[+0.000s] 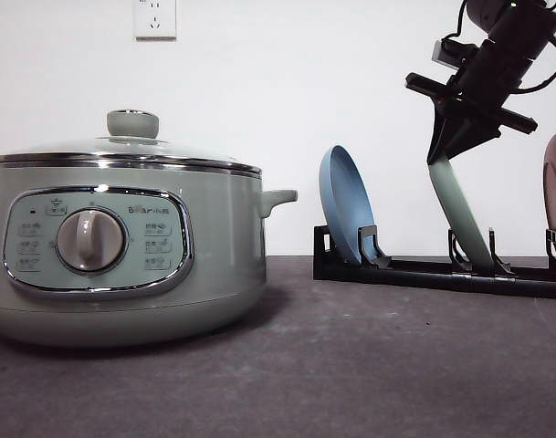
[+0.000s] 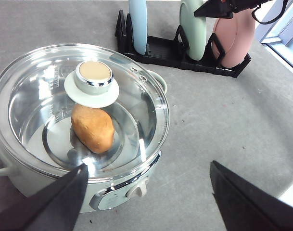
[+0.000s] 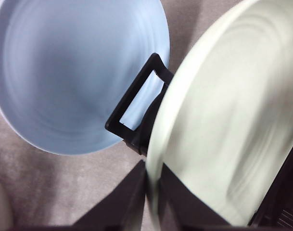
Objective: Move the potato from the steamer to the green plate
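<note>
Potato: smooth orange-brown oval potato (image 2: pixel 92 128), lying on its side on the floor of the steamer, under the lid; long axis level, slanting from beneath the lid knob toward the steamer's control-panel side.
Steamer: large round pale sage-green electric steamer (image 1: pixel 122 251) with chrome rim, standing upright on the grey table (image 1: pixel 369 365); side handle (image 1: pixel 278 198) pointing toward the black plate rack.
Lid: glass lid (image 2: pixel 35 96) closed on the steamer, sage knob with chrome band (image 2: pixel 94 77) on top.
Writing: brand lettering right of the steamer's round dial (image 1: pixel 91 240) on the front panel, too small to read surely; small button labels on both sides of the dial, illegible.
Rack: black slotted plate rack (image 1: pixel 424 272), to the right of the steamer and behind it.
Blue plate: round blue plate (image 1: pixel 346 205), on edge in the rack slot nearest the steamer.
Green plate: wide pale mint-green plate (image 1: pixel 460 214), on edge, tilted, in the next slot away from the steamer.
Pink dish: round pink dish (image 2: pixel 235 36), on edge, farthest from the steamer.
Right gripper: black right gripper (image 3: pixel 154 192), clamped on the top rim of the green plate, one finger on each face.
Left gripper: black left gripper (image 2: pixel 148 195), above the steamer's panel side, fingers wide apart, holding nothing, touching nothing.
</note>
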